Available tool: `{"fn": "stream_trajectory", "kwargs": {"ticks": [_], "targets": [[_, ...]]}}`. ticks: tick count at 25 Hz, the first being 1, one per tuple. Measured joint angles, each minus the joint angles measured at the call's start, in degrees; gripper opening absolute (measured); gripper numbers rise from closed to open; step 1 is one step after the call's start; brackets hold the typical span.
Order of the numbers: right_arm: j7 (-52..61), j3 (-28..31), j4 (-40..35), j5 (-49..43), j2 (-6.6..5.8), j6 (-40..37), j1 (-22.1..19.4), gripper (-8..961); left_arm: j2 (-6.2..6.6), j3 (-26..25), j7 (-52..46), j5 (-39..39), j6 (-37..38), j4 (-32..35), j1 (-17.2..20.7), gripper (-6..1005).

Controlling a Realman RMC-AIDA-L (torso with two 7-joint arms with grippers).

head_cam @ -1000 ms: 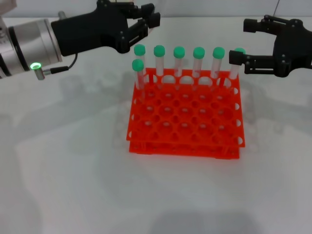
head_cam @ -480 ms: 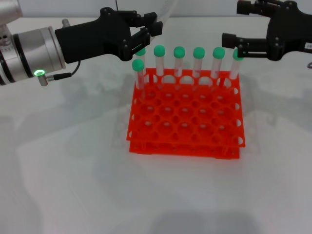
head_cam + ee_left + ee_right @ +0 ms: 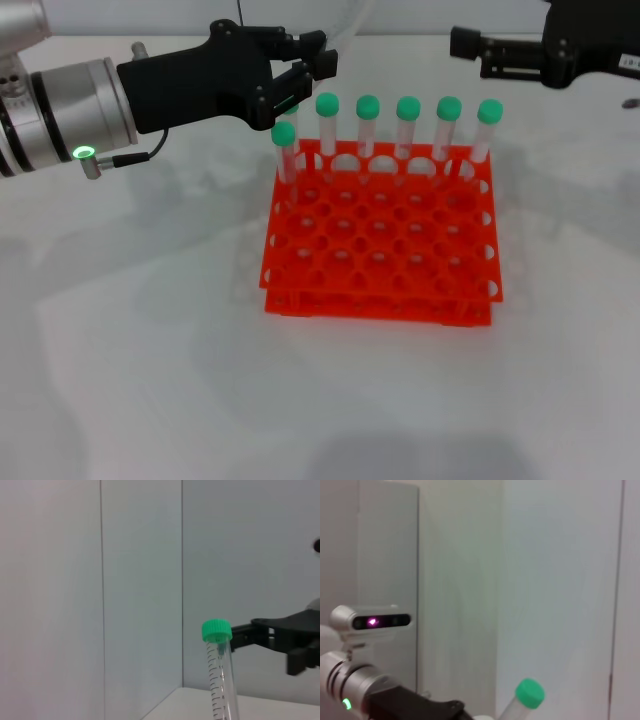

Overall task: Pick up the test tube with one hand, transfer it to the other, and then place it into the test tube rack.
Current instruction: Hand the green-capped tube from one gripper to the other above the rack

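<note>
Head view showed a pale grey tabletop (image 3: 140, 380) bearing the test tube rack (image 3: 380, 245). The left gripper (image 3: 300, 75), fingers closed on the test tube (image 3: 292, 110), hovered over its back-left corner; the right gripper (image 3: 470, 45), fingers parted, was beyond. Grey wall panels (image 3: 140, 580) stood behind.

Both arms raised at the far side, grippers pointing inward.

The left gripper (image 3: 305, 70) reaches in from the left on a silver wrist (image 3: 60, 115) lit green, its black fingers (image 3: 320, 62) close together. The right gripper (image 3: 470, 45) extends from the far right, arm mostly cut off at the frame edge, and its fingers are parted.
</note>
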Motion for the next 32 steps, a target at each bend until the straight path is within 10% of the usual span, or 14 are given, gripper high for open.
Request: {"fn": "stream_trajectory", "kwargs": {"ticks": [32], "targets": [[-0.08, -2.71, 7.02, 4.29, 0.09, 0.83, 7.66, 754, -0.07, 1.41, 1.59, -0.36, 1.13, 0.53, 0.00, 251]]}}
